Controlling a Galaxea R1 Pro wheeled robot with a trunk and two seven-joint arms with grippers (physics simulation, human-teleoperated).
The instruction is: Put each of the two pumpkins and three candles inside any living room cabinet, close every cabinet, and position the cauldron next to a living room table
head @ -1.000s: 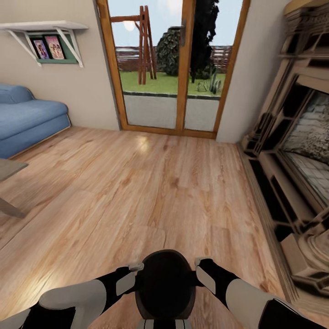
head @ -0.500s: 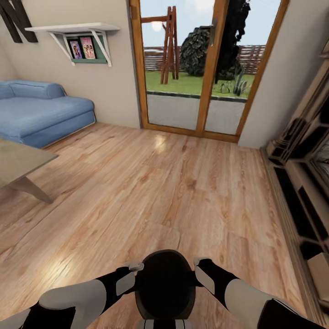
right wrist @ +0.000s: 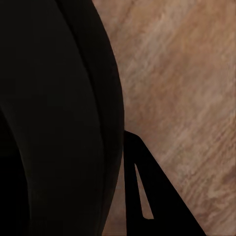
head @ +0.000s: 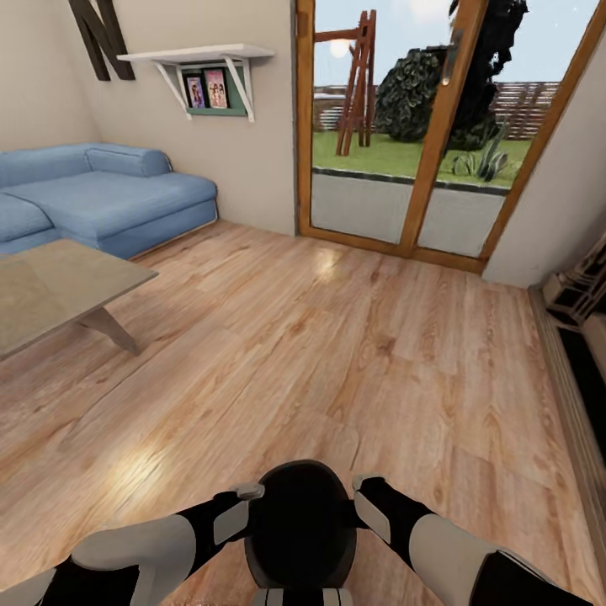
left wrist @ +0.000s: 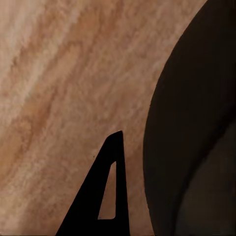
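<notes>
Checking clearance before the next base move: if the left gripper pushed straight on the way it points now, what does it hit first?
Probably the wooden floor: the left wrist view looks along the finger onto floorboards, with the black cauldron close alongside rather than ahead. Depth to the floor is unclear.

One black cauldron (head: 303,522), one blue sofa (head: 101,198), one coffee table (head: 50,290), one wall shelf (head: 198,55), two framed pictures (head: 206,88), one glazed double door (head: 438,126)

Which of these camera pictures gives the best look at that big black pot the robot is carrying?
The head view: the cauldron shows whole, mouth up, between both arms. The left wrist view catches just part of its dark curved side; the right wrist view likewise.
</notes>
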